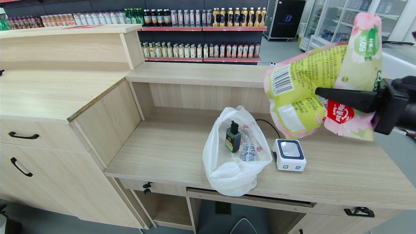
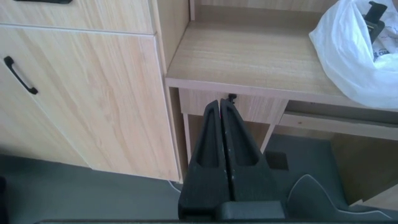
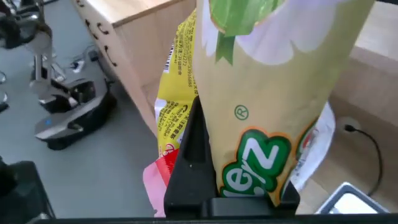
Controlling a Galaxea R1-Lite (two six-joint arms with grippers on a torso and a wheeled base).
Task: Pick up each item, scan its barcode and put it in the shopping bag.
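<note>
Snack bag [image 1: 305,81] pinched in right claw [image 1: 320,92], above counter [image 1: 341,172]

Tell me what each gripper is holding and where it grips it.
The right gripper holds the green and pink snack bag, pinched across its crumpled middle. The left gripper is shut on nothing.

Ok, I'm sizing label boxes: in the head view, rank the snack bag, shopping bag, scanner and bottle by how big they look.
1. snack bag, though it is held nearer the camera, so its true size is unsure
2. shopping bag
3. scanner
4. bottle
</note>
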